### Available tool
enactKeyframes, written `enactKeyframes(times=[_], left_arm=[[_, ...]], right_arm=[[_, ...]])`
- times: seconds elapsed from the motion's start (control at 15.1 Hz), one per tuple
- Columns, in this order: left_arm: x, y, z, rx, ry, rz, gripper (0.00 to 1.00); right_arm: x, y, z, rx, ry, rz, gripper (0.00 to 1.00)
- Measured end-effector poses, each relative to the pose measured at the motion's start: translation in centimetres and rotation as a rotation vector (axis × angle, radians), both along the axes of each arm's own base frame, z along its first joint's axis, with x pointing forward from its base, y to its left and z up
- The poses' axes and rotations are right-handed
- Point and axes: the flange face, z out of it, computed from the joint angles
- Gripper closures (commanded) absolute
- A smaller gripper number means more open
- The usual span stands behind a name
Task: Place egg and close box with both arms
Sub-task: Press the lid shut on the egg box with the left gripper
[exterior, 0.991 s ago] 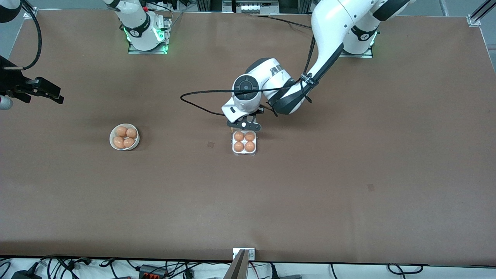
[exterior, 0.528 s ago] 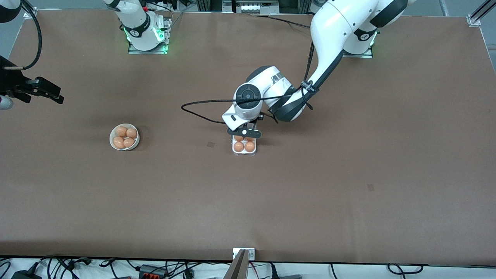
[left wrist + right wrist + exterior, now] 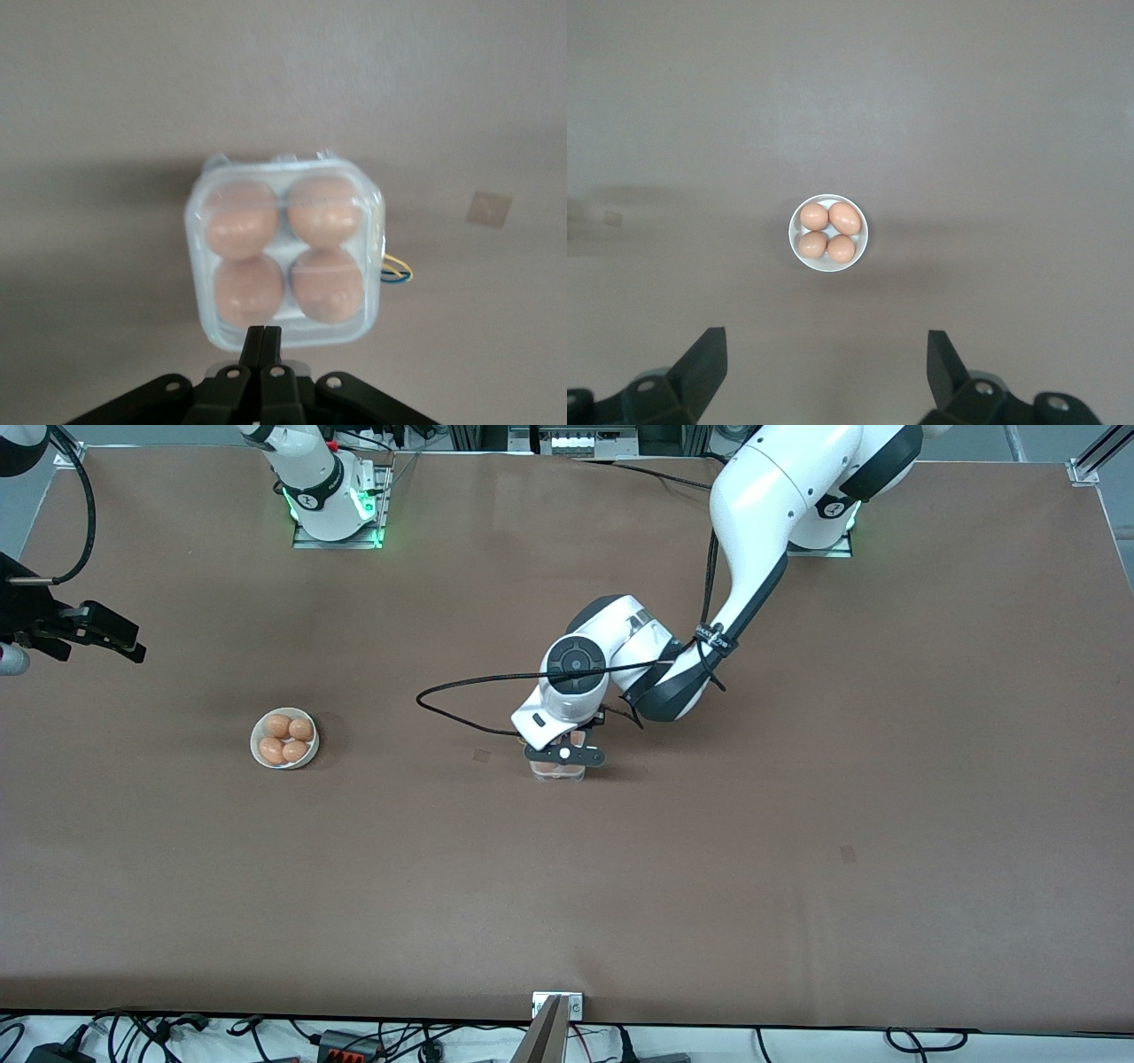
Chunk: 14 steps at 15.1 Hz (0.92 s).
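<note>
Brown surface [image 3: 797,824] seen mid-task: clear four-cell egg carton [image 3: 285,252], four eggs inside, lid down, located mid-surface directly under left gripper [image 3: 565,755], fingers pressed together, nothing held. Right gripper [image 3: 824,372] parked high over bowl of eggs [image 3: 828,232], fingers spread wide. Carton judged light, thin, flexible, contents fragile; gentle pressure best applied at lid's front edge.

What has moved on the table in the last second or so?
The left arm's tool, shut, came toward the camera from the box's far edge to over the box, now covering it. Nothing was grabbed or released. The bowl of eggs and the right arm's open tool stayed put.
</note>
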Motion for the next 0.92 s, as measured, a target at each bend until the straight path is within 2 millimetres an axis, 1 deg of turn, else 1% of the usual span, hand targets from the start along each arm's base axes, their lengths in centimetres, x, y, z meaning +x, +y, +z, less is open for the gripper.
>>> enactKeyframes(times=[0.2,0.46,0.59,0.73,0.79,0.92], left_arm=[[1.5,1.0,0.2,0.005,-0.025,0.024,1.0],[2.8,1.7,-1.4,-0.007,-0.058,0.048,1.0],[3.1,2.0,-1.4,-0.003,-0.06,0.053,1.0],[3.9,2.8,-0.5,0.008,-0.056,0.065,1.0],[4.7,3.7,0.3,0.015,-0.054,0.078,1.0],[6.6,6.5,2.9,0.028,-0.051,0.114,1.0]], right_arm=[[0.0,0.0,0.0,0.0,0.001,0.0,0.0],[0.0,0.0,0.0,0.0,0.003,0.001,0.0],[0.0,0.0,0.0,0.0,0.003,0.001,0.0],[0.0,0.1,0.0,0.0,0.003,0.001,0.0],[0.0,0.1,0.0,0.0,0.003,0.001,0.0],[0.0,0.0,-0.1,0.0,0.004,0.001,0.0]])
